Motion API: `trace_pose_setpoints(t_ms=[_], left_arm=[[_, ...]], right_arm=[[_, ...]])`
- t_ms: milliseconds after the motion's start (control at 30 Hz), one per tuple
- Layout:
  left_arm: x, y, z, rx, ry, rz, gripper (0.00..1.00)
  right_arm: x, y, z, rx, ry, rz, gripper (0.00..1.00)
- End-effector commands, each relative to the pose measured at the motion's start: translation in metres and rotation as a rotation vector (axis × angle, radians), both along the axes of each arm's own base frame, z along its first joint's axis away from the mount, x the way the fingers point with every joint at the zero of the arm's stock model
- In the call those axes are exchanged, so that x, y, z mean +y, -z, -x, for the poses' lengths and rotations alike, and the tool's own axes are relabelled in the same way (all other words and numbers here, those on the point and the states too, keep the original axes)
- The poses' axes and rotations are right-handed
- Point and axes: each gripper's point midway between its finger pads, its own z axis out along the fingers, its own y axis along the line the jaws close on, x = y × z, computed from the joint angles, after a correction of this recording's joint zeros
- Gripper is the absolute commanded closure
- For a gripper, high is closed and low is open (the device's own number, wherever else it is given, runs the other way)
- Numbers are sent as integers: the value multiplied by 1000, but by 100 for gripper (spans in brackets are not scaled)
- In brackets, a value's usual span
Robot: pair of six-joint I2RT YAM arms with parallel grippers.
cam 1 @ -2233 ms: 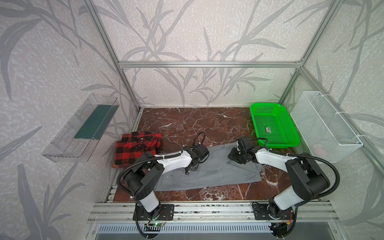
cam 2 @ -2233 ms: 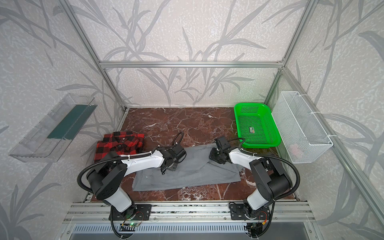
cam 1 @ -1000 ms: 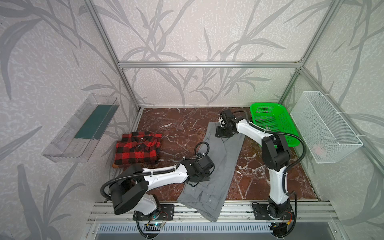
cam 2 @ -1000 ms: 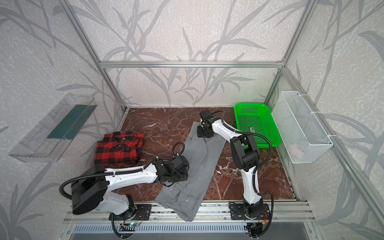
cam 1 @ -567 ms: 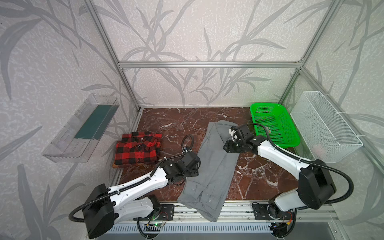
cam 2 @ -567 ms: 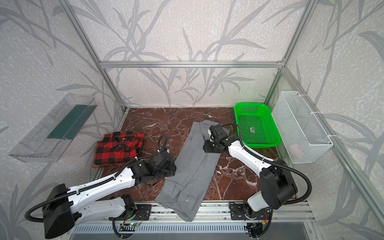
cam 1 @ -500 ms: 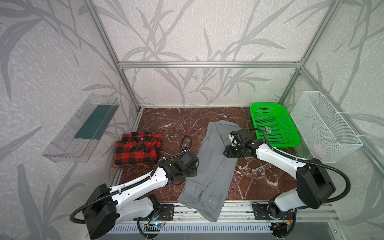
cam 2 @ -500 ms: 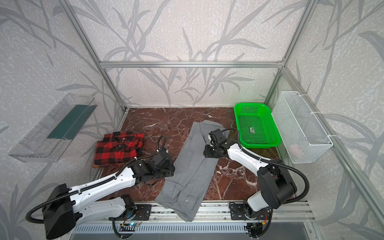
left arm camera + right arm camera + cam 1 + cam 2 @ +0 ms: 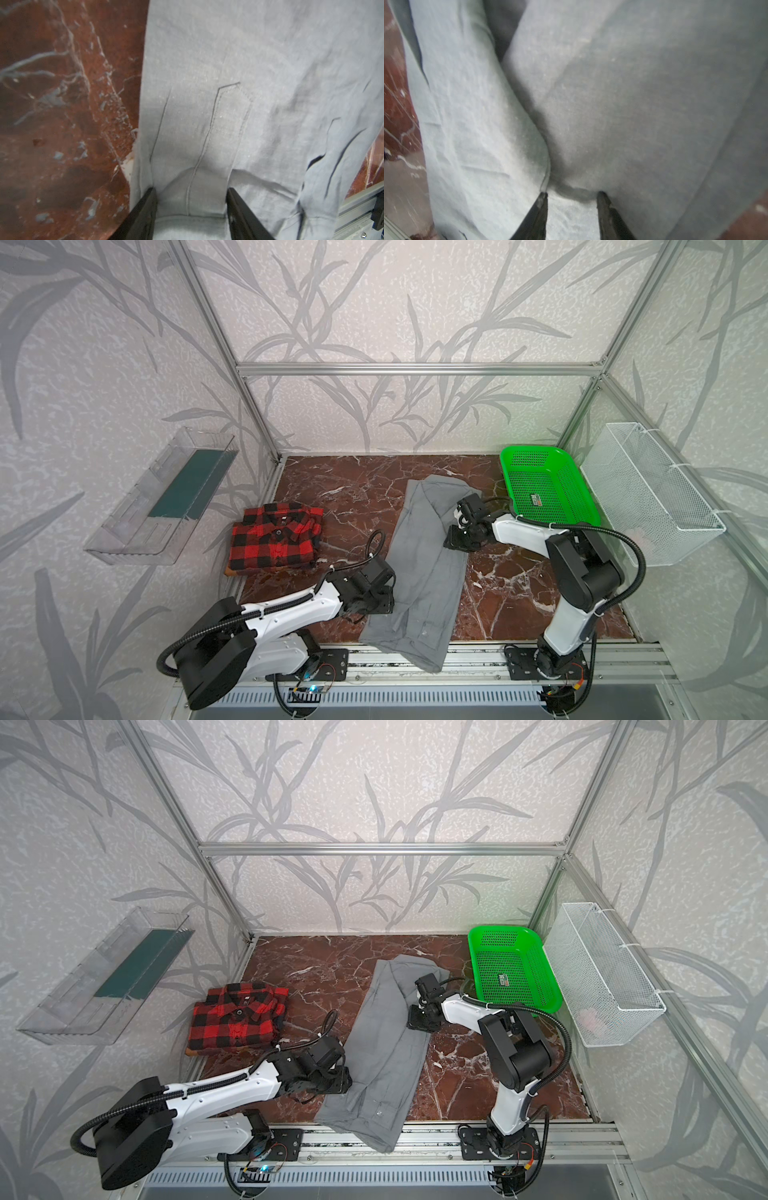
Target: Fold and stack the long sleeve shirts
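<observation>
The grey long sleeve shirt [image 9: 428, 564] [image 9: 386, 1048] lies in a long strip from the back middle to the front edge, its end hanging over the front rail. A folded red-and-black plaid shirt [image 9: 274, 541] [image 9: 235, 1021] rests at the left. My left gripper [image 9: 384, 601] [image 9: 191, 190] is at the grey shirt's left edge near the front. Its jaws stand apart astride a raised sleeve fold with a stitched placket. My right gripper [image 9: 451, 540] [image 9: 572, 194] is low on the shirt's right edge, open, its tips on flat cloth beside an overlapping layer.
A green plastic basket [image 9: 508, 481] stands at the back right, close behind the right arm. A white wire basket [image 9: 648, 497] hangs on the right wall and a clear shelf [image 9: 166, 497] on the left wall. The metal rail [image 9: 478, 655] runs along the front.
The right gripper has come back from the shirt's far end to its right edge. The left gripper has moved toward the front. The shirt has been turned from lying across the table to running from back to front.
</observation>
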Motion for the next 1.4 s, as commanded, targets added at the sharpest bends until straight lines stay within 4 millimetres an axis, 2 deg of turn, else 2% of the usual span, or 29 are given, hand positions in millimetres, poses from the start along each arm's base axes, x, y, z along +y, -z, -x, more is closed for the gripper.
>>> trace_pose_setpoints(t_ms=[0,167,267,333,400,500,633,733,833,900,1167,1367], left_arm=[[-7,3,0,9,-48,60,42],[-22,2,-8,-16,-79,126,38],[-36,-1,-13,-30,-65,140,38],[-43,-8,-17,-47,-48,140,38],[-42,-18,-21,-82,-43,114,37],[-22,-29,-23,-140,-52,58,36],[-4,-32,-16,-189,-70,71,34],[2,-23,-9,-186,-93,110,34],[3,-18,-5,-172,-103,128,33],[3,-15,-3,-157,-104,129,33],[6,-1,7,-108,-113,137,33],[8,12,15,-70,-134,155,34]], right_arm=[[-8,16,-23,2,-10,68,59],[2,12,-74,-52,-34,50,59],[13,-2,-98,-95,-78,44,59],[21,-20,-105,-119,-101,18,59],[28,-46,-102,-157,-126,-21,58],[33,-88,-84,-240,-162,-50,55],[43,-115,-57,-318,-180,-98,52],[65,-128,-53,-356,-239,-143,51],[86,-130,-64,-354,-302,-127,51],[94,-119,-79,-353,-325,-86,51],[112,-78,-142,-364,-397,60,50],[124,-55,-173,-346,-442,92,50]])
